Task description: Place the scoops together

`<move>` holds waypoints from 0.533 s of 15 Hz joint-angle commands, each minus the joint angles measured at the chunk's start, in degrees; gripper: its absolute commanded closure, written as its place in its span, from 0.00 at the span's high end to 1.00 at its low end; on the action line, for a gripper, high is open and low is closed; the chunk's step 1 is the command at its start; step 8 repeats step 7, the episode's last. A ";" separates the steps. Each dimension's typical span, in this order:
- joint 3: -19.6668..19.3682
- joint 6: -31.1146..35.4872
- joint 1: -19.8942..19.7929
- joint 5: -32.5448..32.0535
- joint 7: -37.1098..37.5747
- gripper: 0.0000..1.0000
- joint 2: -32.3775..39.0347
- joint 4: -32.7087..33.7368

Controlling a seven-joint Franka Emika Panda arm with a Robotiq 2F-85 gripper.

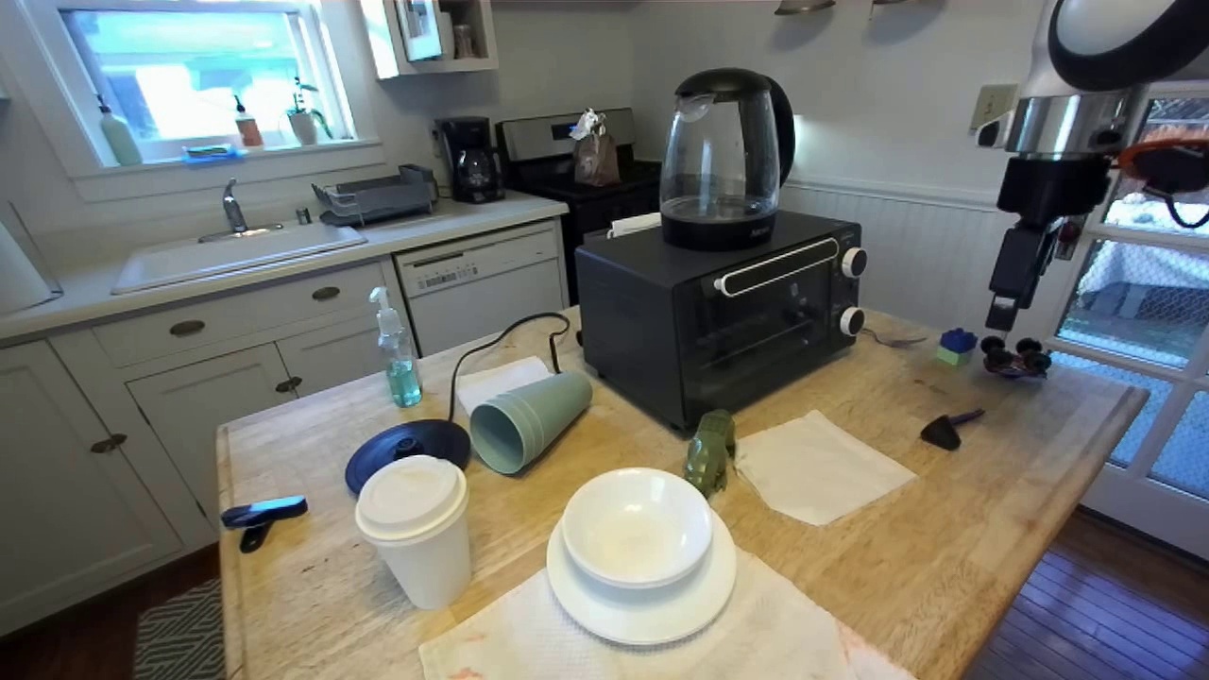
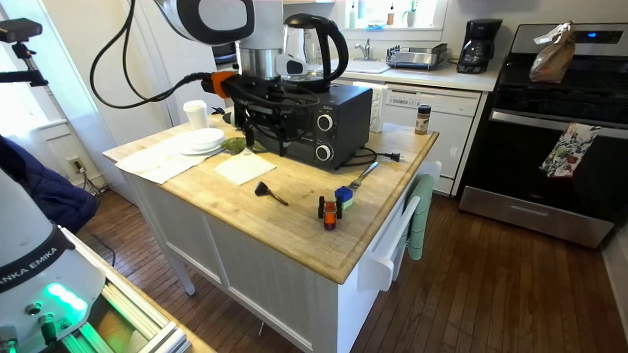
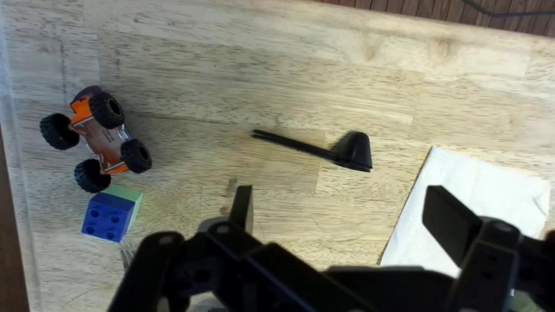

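Black scoops lie on the wooden table as one small dark piece. In the wrist view the scoop bowl (image 3: 354, 151) rests on its side with the handle pointing left. Its rim and handle look doubled, as if two scoops are nested, but I cannot tell for sure. The scoops show in both exterior views (image 1: 942, 432) (image 2: 263, 189). My gripper (image 3: 338, 206) is open and empty, its fingers wide apart above the table and apart from the scoops. It hangs above the table in both exterior views (image 1: 1003, 314) (image 2: 266, 143). No separate scoop shows elsewhere.
An orange toy truck (image 3: 102, 134), a blue-green block (image 3: 108, 216) and a fork (image 2: 364, 176) lie nearby. A white napkin (image 3: 472, 203) is beside the scoops. A black toaster oven (image 1: 661, 321) carries a kettle (image 1: 723, 161). A white bowl (image 1: 638, 529) and green toy (image 1: 710, 453) stand farther off.
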 commanded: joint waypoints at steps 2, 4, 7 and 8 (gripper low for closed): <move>-2.15 -4.42 -0.21 -1.09 -1.14 1.00 -5.90 -1.06; -2.29 -3.16 0.53 -0.17 -0.50 1.00 -3.67 -0.06; -2.58 -3.66 0.56 -0.19 -0.70 1.00 -4.74 -0.38; -2.58 -3.66 0.56 -0.19 -0.70 1.00 -4.74 -0.38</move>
